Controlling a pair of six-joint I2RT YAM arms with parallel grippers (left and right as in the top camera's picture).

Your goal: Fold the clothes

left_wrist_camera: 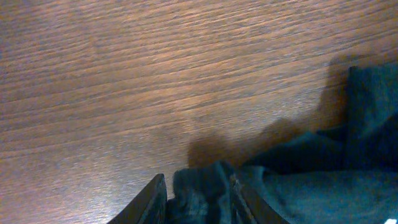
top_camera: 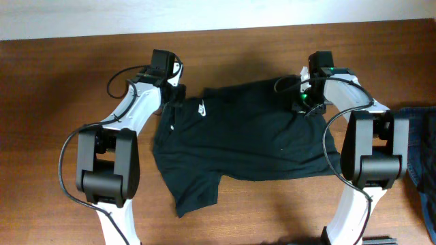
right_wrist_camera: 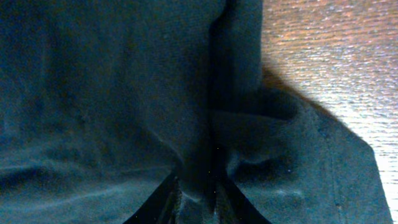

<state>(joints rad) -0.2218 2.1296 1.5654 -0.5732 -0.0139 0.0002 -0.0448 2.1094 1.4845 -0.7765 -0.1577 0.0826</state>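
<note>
A black short-sleeved T-shirt (top_camera: pixel 252 136) lies spread out but rumpled in the middle of a brown wooden bench (top_camera: pixel 61 75), seen from overhead. A small white swoosh logo (top_camera: pixel 202 107) shows on its chest, toward the shirt's upper left in that view. The left claw (left_wrist_camera: pixel 196 194) sits at the shirt's upper left edge, close to the logo. Its wrist camera shows its two fingers (left_wrist_camera: pixel 152 202) part open over a bunched bit of the black fabric, with bare wood beyond. The right claw (right_wrist_camera: pixel 196 194) sits at the shirt's upper right corner, its tips drawn close together and pinching a raised fold of the shirt. The white left arm (top_camera: pixel 109 160) and right arm (top_camera: pixel 368 150) flank the shirt, one on each side. A blue denim garment (top_camera: pixel 424 156) lies to the right of the shirt, apart from it, cut off by the frame edge.
</note>
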